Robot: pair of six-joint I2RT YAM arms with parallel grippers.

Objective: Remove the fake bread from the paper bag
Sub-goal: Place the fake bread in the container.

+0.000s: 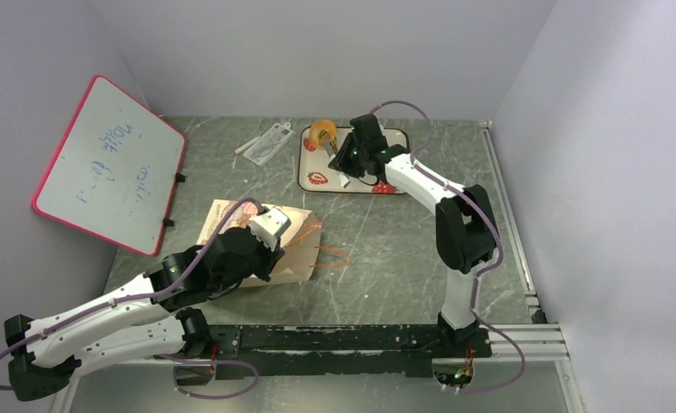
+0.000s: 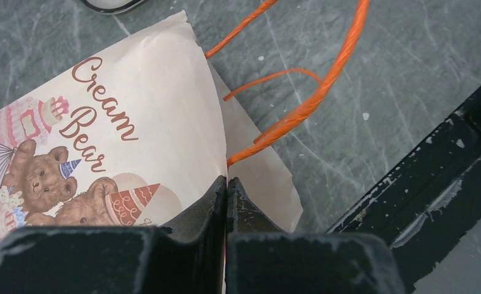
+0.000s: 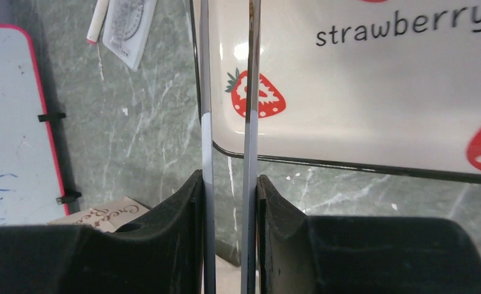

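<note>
The paper bag (image 1: pixel 223 215) lies on its side at the table's left-middle, cream with bears and "Cream Bear" lettering (image 2: pixel 152 122), its orange handles (image 2: pixel 311 101) trailing right. My left gripper (image 1: pixel 276 248) (image 2: pixel 227 184) is shut on the bag's mouth edge. My right gripper (image 1: pixel 345 159) (image 3: pixel 229 180) is shut on a pair of metal tongs (image 3: pixel 206 92) over the strawberry tray (image 1: pixel 395 138) (image 3: pixel 360 92). One ring-shaped golden fake bread (image 1: pixel 322 133) stands at the tongs' tips by the tray's left edge. I cannot tell whether it is pinched. The bag's inside is hidden.
A red-framed whiteboard (image 1: pixel 111 176) (image 3: pixel 11 122) leans at the left wall. A clear plastic packet (image 1: pixel 266 142) (image 3: pixel 128 27) lies at the back, left of the tray. The black mounting rail (image 1: pixel 360 340) (image 2: pixel 434 177) runs along the near edge.
</note>
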